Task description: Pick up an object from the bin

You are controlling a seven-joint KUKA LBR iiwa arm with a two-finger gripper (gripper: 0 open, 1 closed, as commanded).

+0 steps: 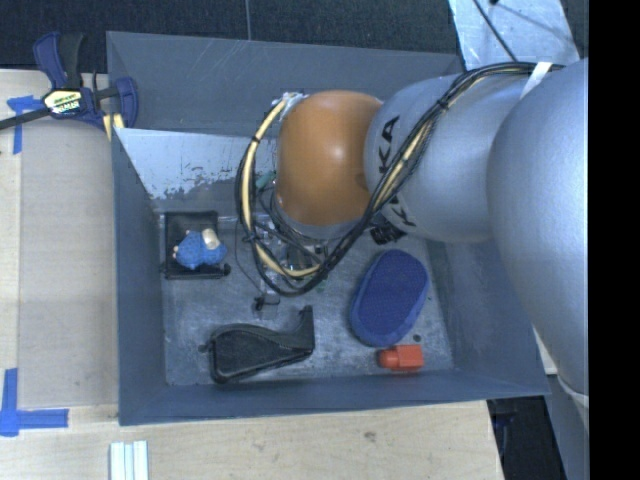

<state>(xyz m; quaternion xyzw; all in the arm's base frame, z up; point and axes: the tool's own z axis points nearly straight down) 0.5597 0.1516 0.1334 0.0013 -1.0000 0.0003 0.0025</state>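
Gripper (283, 260) low over the middle of the bin (140, 368), tucked under orange cover (322, 158) and looped in yellow and black cables (250, 183); whether spread or closed, impossible to tell. Nearest the camera, black wedge (258, 350) flat on the floor, broad rounded end to the left, raised tip at its right end pointing toward the gripper and near it. Right of that, small orange-red block (402, 358), just beside the lower end of blue oval pad (388, 293), which lies flat just right of the gripper. Further back on the left, square black tray (172, 233) holding blue lump (198, 254) with a cream bit on top, just left of the gripper. On grey arm (470, 158), black letters (388, 140), crossed by cables, not fully readable.
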